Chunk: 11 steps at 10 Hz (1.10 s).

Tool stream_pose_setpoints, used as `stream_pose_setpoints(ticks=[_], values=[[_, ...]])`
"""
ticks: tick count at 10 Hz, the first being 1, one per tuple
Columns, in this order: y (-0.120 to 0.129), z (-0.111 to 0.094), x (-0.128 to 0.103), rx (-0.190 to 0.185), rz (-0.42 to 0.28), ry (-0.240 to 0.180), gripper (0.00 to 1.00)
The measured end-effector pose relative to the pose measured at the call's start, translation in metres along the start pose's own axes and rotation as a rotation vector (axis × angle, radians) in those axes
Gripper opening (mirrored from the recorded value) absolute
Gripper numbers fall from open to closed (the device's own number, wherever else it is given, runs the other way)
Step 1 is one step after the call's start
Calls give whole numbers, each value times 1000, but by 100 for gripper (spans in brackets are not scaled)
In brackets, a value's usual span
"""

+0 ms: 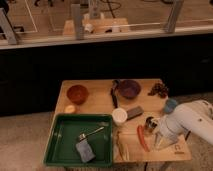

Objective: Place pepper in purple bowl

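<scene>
Nr front-rt edge of surface (100, 102), pepper (143, 138) lies flat, long axis near-to-far, near end angled slightly rt. Just rt of it, gripper (159, 142) hangs pointing down; open or closed, can't tell. At far edge, purple bowl (129, 89), well apart from pepper.

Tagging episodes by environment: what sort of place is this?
Likely an indoor lab or office test area: a small wooden table staged with a green tray, against a dark wall topped by glass railing. The gripper hangs over the table's right end, beside the pepper.
</scene>
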<state>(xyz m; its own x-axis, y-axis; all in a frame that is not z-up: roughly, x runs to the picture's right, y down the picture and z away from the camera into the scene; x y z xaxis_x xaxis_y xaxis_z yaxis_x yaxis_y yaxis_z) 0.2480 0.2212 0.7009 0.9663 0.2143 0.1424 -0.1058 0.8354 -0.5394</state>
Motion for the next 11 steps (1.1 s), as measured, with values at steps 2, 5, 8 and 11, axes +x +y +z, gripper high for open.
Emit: stream_pose_setpoints(ticks=[2,5,8,11], values=[[-5,21,9,-1,70,-12,80],[-11,51,31,-10,98,-50,80],[-15,58,38,2,106,-81,80],[-16,58,37,2,104,-82,80]])
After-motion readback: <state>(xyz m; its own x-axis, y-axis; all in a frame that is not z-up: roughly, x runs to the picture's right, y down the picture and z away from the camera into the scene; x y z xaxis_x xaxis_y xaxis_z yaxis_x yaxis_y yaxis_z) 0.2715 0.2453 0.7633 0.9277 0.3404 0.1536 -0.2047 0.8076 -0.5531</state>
